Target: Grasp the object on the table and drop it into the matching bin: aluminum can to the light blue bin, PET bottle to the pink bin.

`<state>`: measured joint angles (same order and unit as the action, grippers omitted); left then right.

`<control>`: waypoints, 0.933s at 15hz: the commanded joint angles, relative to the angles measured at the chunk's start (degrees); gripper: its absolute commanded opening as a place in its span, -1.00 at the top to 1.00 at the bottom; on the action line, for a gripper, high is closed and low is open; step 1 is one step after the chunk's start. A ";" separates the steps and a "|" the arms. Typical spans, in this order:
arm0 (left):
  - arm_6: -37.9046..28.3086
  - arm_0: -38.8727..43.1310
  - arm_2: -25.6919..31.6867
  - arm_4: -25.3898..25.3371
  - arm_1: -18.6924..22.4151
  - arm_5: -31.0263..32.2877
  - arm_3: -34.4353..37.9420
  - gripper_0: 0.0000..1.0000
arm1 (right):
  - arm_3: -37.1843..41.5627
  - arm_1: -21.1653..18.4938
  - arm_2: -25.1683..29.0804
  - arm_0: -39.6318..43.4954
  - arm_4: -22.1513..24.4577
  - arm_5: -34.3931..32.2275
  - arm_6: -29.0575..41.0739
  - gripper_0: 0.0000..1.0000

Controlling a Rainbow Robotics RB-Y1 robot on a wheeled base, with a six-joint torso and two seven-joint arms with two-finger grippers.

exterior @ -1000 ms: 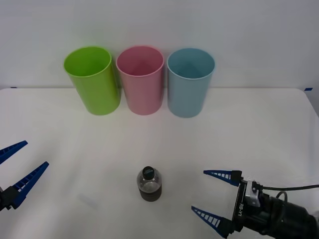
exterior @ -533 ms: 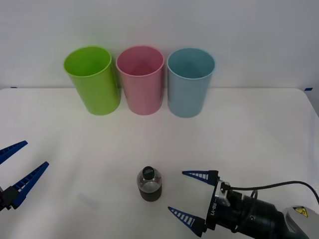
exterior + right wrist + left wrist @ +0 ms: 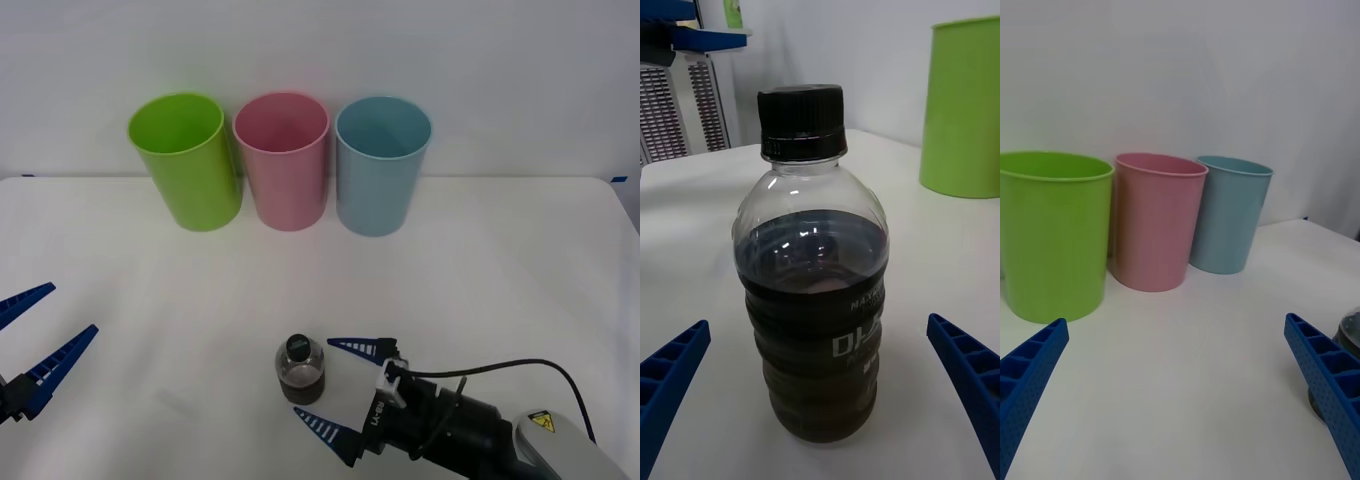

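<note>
- While the PET bottle [image 3: 300, 369] stands upright on the white table [image 3: 500, 270] near the middle of its near edge, the right gripper [image 3: 338, 391] lies low beside it, reaching in from the near right corner.
- Its two blue ribbed fingers [image 3: 357, 346] are spread wide, with the tips level with the bottle's right side, one toward the far side and one toward the near side; neither touches the bottle, and the gripper holds nothing.
- From the right wrist view the bottle [image 3: 812, 270] sits centred between the spread fingers [image 3: 966, 367], black cap on top, dark liquid filling its lower half, clear plastic above.
- At the far edge of the table stand three bins in a row: a lime green bin [image 3: 186, 160] on the left, the pink bin [image 3: 282, 160] in the middle and the light blue bin [image 3: 380, 165] on the right, all upright and close together.
- Over the table's near left corner hangs the left gripper [image 3: 35, 340], wide open with nothing between its fingers, well apart from the bottle.
- From the left wrist view the three bins line up ahead, the pink bin [image 3: 1156, 221] between the other two.
</note>
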<state>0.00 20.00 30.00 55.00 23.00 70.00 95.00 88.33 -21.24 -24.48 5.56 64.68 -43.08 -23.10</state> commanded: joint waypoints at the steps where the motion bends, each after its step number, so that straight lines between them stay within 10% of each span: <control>1: 0.00 0.00 0.00 0.00 0.00 0.00 0.00 -1.00 | 0.00 0.85 -2.67 -1.17 0.27 3.61 -0.01 -1.00; 13: 0.00 0.00 0.00 0.00 0.00 0.00 0.00 -1.00 | -0.08 3.22 -6.45 -3.10 2.47 10.29 0.34 -1.00; 14: 0.00 0.00 0.00 0.00 0.00 0.00 0.00 -1.00 | 0.00 3.22 -6.45 -3.19 2.47 10.29 0.34 -0.38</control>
<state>0.00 20.00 30.00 55.00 23.00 70.00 95.00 88.27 -18.02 -30.94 2.43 67.15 -32.78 -22.76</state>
